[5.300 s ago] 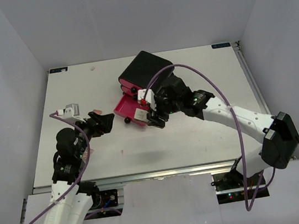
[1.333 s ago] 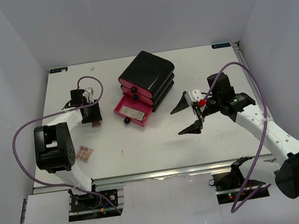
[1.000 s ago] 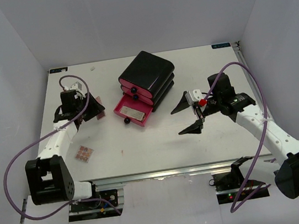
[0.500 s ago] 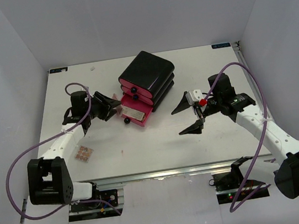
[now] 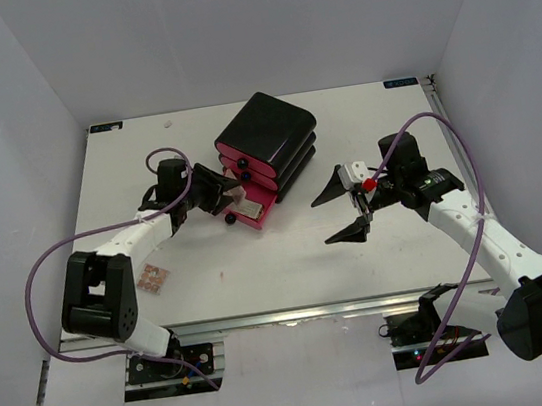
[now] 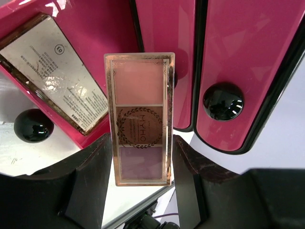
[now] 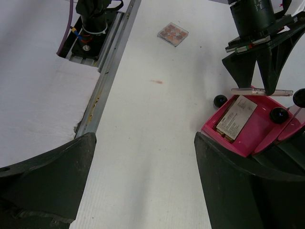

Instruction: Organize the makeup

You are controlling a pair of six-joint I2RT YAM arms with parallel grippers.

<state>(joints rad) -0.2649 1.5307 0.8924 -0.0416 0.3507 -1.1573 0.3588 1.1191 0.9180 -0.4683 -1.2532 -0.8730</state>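
Palette (image 6: 139,95), flat, gold-rimmed, three pans (pink, brown with a printed crest, mauve), was pinched at its lower end between the fingers (image 6: 90,171) of the left tool (image 6: 141,162). It was held face toward the wrist camera, by the front of the black box (image 5: 266,133) with pink drawers. From the right wrist view it showed edge-on and level, just above the rim of the pulled-out bottom drawer (image 7: 224,136); contact with the drawer could not be told.

Second flat palette (image 6: 52,76) lay inside that open drawer, label side up, tilted against the drawer's corner. The two upper drawers were closed, each with a round black knob (image 6: 223,101).

Third palette (image 5: 153,277), small, clear-lidded, with many orange-brown pans, lay on the white surface (image 5: 291,271) near the left arm's base, well apart from the box. A small pinkish speck (image 7: 157,82) sat on the surface between that palette and the drawer; too small to identify.

Right tool (image 5: 339,214) hung over the surface to the right of the box, fingers spread wide, nothing between them.
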